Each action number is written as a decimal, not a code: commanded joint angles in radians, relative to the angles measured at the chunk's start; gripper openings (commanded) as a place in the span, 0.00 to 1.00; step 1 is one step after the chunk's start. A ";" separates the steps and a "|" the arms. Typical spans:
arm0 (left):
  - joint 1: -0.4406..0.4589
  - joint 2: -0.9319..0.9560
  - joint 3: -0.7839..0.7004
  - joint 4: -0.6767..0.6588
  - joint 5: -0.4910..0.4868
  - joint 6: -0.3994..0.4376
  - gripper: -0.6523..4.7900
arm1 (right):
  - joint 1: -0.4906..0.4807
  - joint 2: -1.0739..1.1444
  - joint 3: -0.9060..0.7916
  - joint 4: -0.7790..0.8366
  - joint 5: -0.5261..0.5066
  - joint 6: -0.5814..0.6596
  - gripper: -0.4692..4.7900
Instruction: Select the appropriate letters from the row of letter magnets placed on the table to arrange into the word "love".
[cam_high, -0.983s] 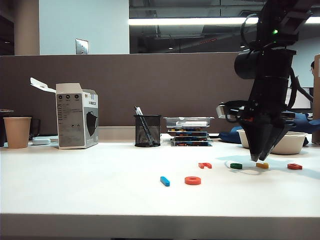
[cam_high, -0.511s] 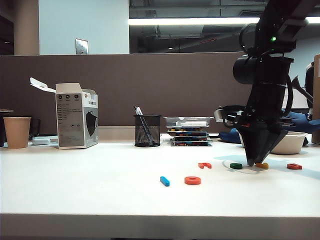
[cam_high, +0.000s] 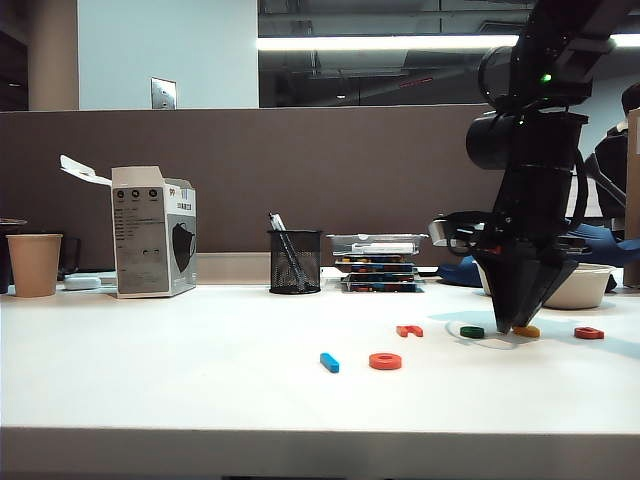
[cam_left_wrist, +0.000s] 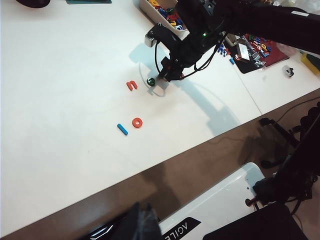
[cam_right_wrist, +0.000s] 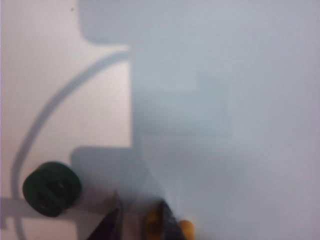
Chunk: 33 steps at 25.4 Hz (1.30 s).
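Observation:
On the white table (cam_high: 200, 380) lie a blue bar (cam_high: 330, 362) and an orange-red ring (cam_high: 385, 361) side by side. Behind them runs a row: an orange-red arch letter (cam_high: 409, 330), the dark green e (cam_high: 472, 331), the yellow V (cam_high: 527, 331) and another orange-red letter (cam_high: 589, 333). My right gripper (cam_high: 513, 324) points straight down with its tips at the yellow V. In the right wrist view the right gripper (cam_right_wrist: 139, 222) is open; part of the yellow V (cam_right_wrist: 186, 229) shows between the fingers and part outside, and the green e (cam_right_wrist: 51, 188) sits beside them. My left gripper (cam_left_wrist: 142, 222), shut, hangs off the table's front edge.
Along the back stand a paper cup (cam_high: 34, 263), an open cardboard box (cam_high: 153, 245), a mesh pen holder (cam_high: 295, 261), a stack of flat trays (cam_high: 378, 262) and a white bowl (cam_high: 585, 285). A grey partition closes the rear.
My right gripper has shifted slightly left and sunk onto the yellow V, then held still. The letters have not moved.

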 joint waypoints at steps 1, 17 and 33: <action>0.000 -0.002 0.002 0.005 0.000 0.001 0.11 | -0.007 0.002 -0.002 -0.032 0.000 -0.003 0.28; 0.000 -0.002 0.002 0.005 0.000 0.001 0.11 | -0.027 0.002 -0.002 -0.056 0.080 -0.051 0.20; 0.000 -0.002 0.002 0.005 0.000 0.001 0.11 | -0.027 0.002 -0.002 -0.040 0.082 0.002 0.08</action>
